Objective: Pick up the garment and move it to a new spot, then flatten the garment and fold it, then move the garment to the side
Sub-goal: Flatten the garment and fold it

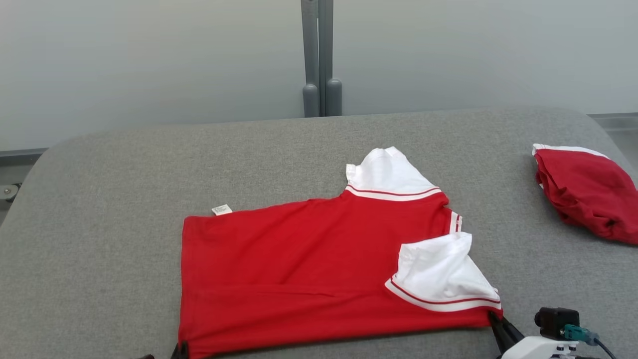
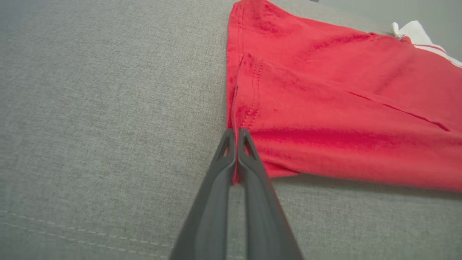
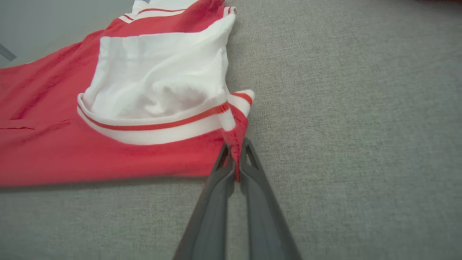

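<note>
Red T-shirt [image 1: 299, 264] (white sleeves): flat near grey table's [image 1: 99, 199] front edge, long axis left–right. Left gripper [image 2: 236, 134] clenched on hem corner, right gripper [image 3: 236, 144] on sleeve-side corner; cloth lies ahead of both.

Both were clamped shut. The left hand [image 2: 234, 131], two long dark fingers, had its jaws pressed together on the hem corner of the red short-sleeved shirt with white sleeves [image 1: 299, 269]; in head view its tips sat at the bottom edge, lower left. The right hand [image 3: 236, 142] pinched the red corner just below the near white sleeve. Its fingers angled up-left from the white wrist housing [image 1: 536, 346], with the black wrist camera [image 1: 556, 321] above it. Both hands were low.
</note>
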{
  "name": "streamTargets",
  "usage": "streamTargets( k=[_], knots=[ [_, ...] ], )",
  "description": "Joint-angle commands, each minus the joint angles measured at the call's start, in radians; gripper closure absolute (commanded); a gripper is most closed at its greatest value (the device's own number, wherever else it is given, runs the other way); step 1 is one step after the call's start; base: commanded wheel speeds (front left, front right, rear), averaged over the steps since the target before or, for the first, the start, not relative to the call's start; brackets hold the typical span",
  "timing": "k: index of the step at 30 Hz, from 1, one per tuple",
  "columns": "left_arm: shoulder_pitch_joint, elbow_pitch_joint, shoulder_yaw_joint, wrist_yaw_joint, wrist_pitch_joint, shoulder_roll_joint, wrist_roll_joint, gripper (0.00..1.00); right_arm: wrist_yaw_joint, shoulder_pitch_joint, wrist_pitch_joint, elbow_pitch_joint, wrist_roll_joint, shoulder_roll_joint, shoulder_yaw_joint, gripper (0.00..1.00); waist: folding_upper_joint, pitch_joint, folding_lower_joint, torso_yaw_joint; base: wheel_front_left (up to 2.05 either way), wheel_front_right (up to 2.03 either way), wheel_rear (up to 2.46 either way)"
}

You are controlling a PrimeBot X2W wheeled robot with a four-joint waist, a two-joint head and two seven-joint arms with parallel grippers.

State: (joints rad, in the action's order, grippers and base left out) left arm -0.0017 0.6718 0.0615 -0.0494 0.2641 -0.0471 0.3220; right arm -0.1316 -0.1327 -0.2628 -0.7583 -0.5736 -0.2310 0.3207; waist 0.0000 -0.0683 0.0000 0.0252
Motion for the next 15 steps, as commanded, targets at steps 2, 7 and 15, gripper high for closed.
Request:
streamTargets(
  k=[2,7,15],
  knots=[
    [0.029,0.007,-0.008,0.008,0.0,-0.007,-0.007,1.0,0.002,0.023,-0.002,-0.003,-0.024,-0.014,0.003,1.0,0.0,-0.004,0.0,0.001,0.0,0.0,0.0],
    [0.024,-0.004,-0.001,0.017,0.0,-0.007,-0.013,0.0,0.002,0.016,-0.002,0.005,-0.037,-0.021,-0.021,0.0,0.0,0.018,0.0,0.013,0.0,0.0,0.0],
    [-0.038,-0.096,-0.001,0.029,0.0,-0.006,-0.024,0.0,0.002,-0.031,-0.003,0.104,0.024,-0.031,-0.127,0.0,0.0,0.092,0.0,0.02,0.0,0.0,0.0]
  ],
)
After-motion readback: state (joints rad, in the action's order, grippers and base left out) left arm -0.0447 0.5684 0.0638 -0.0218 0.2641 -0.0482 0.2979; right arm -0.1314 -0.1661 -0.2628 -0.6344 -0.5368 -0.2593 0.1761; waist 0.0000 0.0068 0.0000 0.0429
